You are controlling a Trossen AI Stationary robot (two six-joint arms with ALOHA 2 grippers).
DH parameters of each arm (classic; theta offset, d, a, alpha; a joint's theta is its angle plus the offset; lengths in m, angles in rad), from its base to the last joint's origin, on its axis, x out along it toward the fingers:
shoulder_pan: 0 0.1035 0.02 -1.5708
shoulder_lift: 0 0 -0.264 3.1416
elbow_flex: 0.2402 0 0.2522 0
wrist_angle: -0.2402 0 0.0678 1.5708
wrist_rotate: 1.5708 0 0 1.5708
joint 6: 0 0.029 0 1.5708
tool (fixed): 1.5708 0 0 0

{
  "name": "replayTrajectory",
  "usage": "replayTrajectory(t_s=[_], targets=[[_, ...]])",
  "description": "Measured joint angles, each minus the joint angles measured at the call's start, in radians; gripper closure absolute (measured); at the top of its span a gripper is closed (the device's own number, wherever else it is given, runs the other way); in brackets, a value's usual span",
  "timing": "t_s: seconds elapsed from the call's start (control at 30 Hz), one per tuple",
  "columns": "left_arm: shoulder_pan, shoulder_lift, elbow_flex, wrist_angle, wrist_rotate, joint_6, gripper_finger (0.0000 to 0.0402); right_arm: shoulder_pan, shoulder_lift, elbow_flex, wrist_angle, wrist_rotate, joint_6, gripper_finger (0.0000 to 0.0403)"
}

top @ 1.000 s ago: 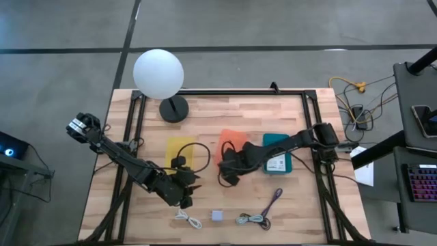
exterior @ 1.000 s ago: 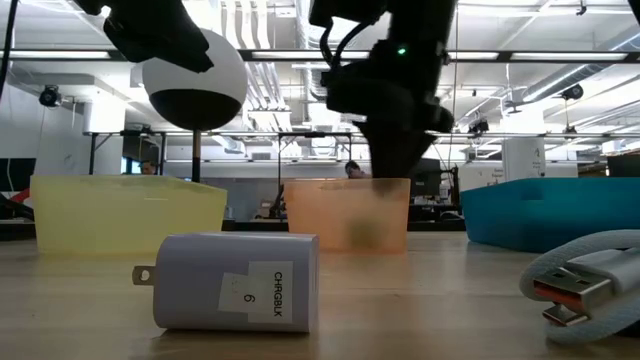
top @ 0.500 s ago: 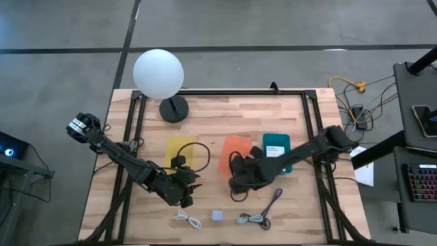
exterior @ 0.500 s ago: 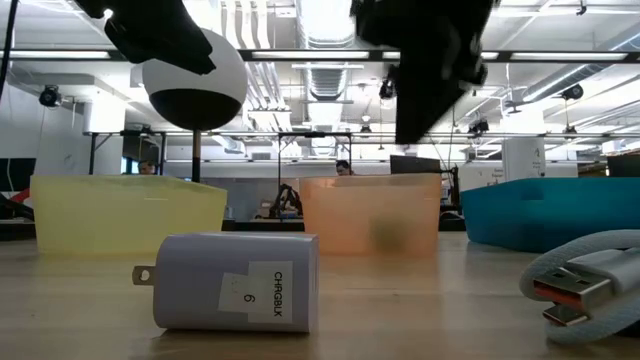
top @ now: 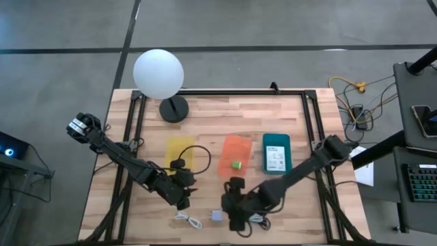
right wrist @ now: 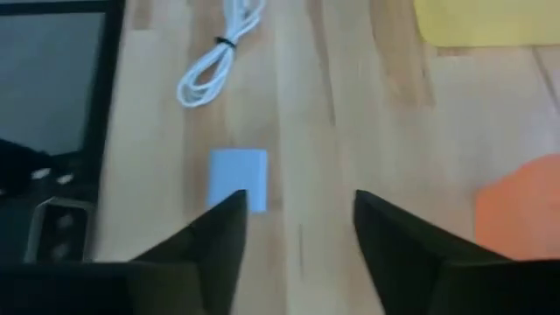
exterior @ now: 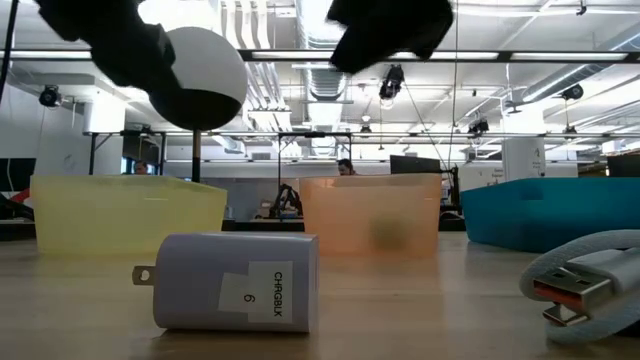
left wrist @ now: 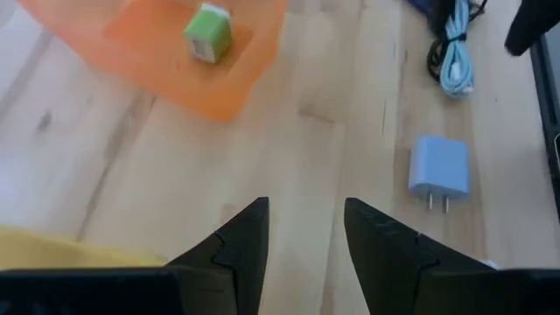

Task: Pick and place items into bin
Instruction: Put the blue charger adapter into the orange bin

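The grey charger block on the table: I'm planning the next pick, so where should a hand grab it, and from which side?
Grip the charger block across its two flat side faces, coming straight down from above. It lies flat on the table with its prongs sticking out one end, so avoid that end. The right hand is open, close by.

Open lane: bare wood between the left gripper (top: 183, 198) and the right gripper (top: 232, 210).
Obstacles near edge: white cable (top: 186, 219), grey charger (top: 217, 216).
Far side: yellow bin (top: 179, 152), orange bin (top: 234, 154), teal bin (top: 276, 152).
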State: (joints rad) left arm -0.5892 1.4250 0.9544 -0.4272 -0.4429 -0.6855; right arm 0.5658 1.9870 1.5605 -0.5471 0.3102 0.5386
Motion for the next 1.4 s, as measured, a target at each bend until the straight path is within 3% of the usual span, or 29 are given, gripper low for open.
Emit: replayTrajectory(t_s=[0.17,0.3,0.7,0.9,1.17,1.23,1.4], targets=[[-0.012,0.000,-0.011,0.000,0.047,-0.041,0.0267,-0.001,0.081,0.068,0.008,-0.061,-0.031,0.0129],[-0.036,-0.002,0.011,0.002,0.049,-0.041,0.0267,-0.001,0.157,0.121,0.007,-0.114,-0.041,0.0090],[-0.092,-0.003,0.014,0.000,0.049,-0.042,0.0267,-0.004,0.317,0.223,0.004,-0.125,-0.031,0.0072],[-0.105,-0.003,0.006,-0.001,0.049,-0.038,0.0267,-0.014,0.333,0.220,-0.012,-0.134,0.120,0.0094],[-0.119,-0.003,0.006,-0.001,0.049,-0.005,0.0267,-0.047,0.322,0.234,-0.050,-0.151,0.256,0.0220],[-0.119,-0.003,0.006,-0.001,0.049,-0.003,0.0267,-0.055,0.296,0.260,-0.111,-0.150,0.310,0.0228],[-0.119,-0.003,0.004,-0.006,0.048,0.015,0.0267,-0.074,0.174,0.376,-0.408,0.069,0.394,0.0228]])
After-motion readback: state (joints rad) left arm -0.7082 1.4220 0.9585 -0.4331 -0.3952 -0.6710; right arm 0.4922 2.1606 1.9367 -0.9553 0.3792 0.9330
